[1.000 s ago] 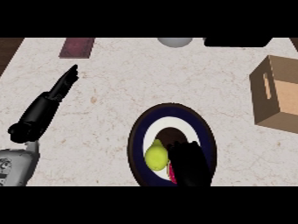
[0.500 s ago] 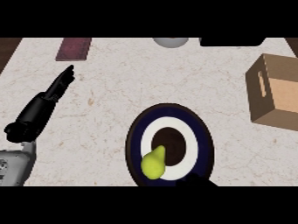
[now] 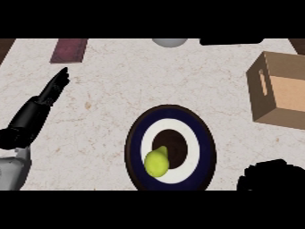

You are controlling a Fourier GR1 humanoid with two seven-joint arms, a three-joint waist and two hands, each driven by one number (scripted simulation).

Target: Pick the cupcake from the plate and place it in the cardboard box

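Left hand (image 3: 31, 117) rests, fingers straight; black right hand (image 3: 277, 175)—grip impossible to tell—has left the dark-blue round plate (image 3: 207, 143), clear of the yellow-green fruit.

Open counter (image 3: 230, 114) lies between plate (image 3: 135, 147) and cardboard box (image 3: 293, 96).

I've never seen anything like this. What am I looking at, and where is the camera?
The camera sits in a humanoid robot's head, looking steeply down at a kitchen counter. The black shape at left is its left hand, open and resting. The dark lump at lower right is its right hand; whether it holds anything cannot be seen. On the counter are a dark blue and white plate bearing a yellow-green pear-like fruit, and an open cardboard box at right.
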